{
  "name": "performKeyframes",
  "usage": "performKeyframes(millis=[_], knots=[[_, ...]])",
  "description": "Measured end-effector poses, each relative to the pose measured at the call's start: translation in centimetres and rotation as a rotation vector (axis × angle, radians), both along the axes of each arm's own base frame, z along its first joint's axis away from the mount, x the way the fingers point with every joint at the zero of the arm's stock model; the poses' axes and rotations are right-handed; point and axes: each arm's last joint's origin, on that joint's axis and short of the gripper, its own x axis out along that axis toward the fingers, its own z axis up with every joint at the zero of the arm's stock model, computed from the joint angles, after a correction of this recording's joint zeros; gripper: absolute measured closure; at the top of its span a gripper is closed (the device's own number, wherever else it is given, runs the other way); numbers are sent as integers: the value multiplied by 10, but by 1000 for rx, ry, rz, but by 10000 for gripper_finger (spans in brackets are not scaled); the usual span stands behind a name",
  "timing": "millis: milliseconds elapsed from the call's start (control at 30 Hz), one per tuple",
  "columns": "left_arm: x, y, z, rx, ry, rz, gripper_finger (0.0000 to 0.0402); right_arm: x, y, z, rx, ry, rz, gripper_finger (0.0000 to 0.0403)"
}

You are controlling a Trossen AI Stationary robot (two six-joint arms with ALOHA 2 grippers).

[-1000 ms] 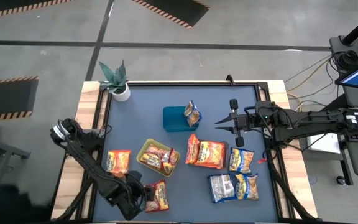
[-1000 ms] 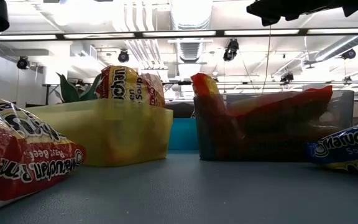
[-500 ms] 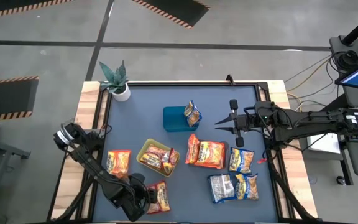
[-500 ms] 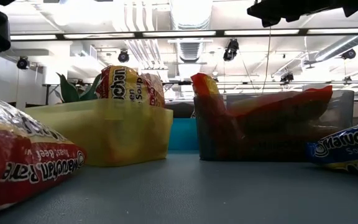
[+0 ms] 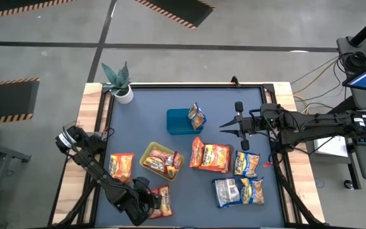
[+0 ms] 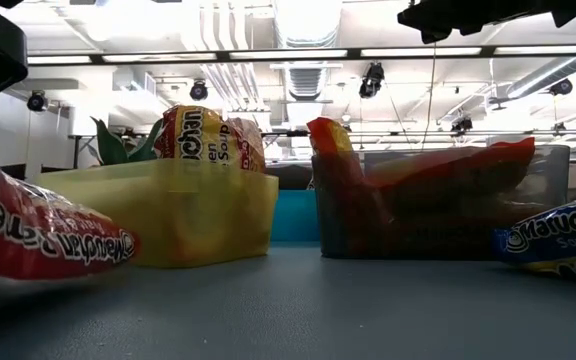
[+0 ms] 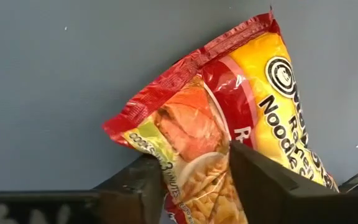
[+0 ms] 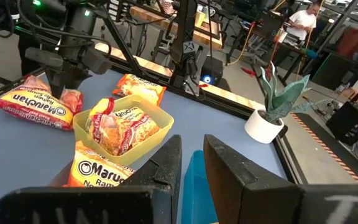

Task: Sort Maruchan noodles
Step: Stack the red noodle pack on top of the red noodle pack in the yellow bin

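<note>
My left gripper [image 5: 150,202] is at the near left of the table, shut on a red-orange Maruchan noodle packet [image 7: 247,93], which also shows in the low view [image 6: 38,235]. Another orange packet [image 5: 121,165] lies flat beyond it. A yellow-green tray [image 5: 146,152] holds packets. One packet [image 5: 197,116] leans on the blue tray [image 5: 176,122]. Orange packets [image 5: 210,156] lie mid-table, and blue-and-yellow ones [image 5: 246,164] lie at the right. My right gripper [image 5: 222,128] hovers high at the right, slightly open and holding nothing. My left gripper pinches the packet's end toward the table's left [image 7: 194,180] between its two fingers [image 7: 135,186]. One finger lies on the printed face and the other at the packet's edge. The fingers slant down from the near left. The packet's far end with the red seam [image 7: 185,65] sticks out beyond them.
A potted plant [image 5: 119,83] stands at the far left corner. The wooden table frame [image 5: 91,127] runs along the left side. A silvery packet and a blue-and-yellow one [image 5: 239,191] lie at the near right. Bare blue mat [image 5: 145,121] lies between the plant and the trays.
My left gripper has come down toward the red-orange packet and its fingers have closed on it. In the low view the packet has tipped, so its print now runs nearly level and its lower edge sits higher than before.
</note>
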Motion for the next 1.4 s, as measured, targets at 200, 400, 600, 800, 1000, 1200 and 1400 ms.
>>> performKeyframes(millis=[200,400,600,800,1000,1200,1400], knots=[[0,1,1,13,3,-26,318,0,0,0,0,0,0,344],[-1,3,6,27,3,-55,371,0,0,0,-1,-1,0,344],[-2,7,10,18,39,-87,398,0,0,0,-4,-1,1,344],[-2,12,23,26,16,-146,401,0,0,0,-7,-1,1,344],[-8,22,47,118,-14,-163,401,0,0,0,-8,-2,2,344],[-13,29,77,231,31,-168,402,0,0,0,-13,-2,2,344],[-17,35,106,337,82,-162,401,0,0,0,-15,-2,3,344]])
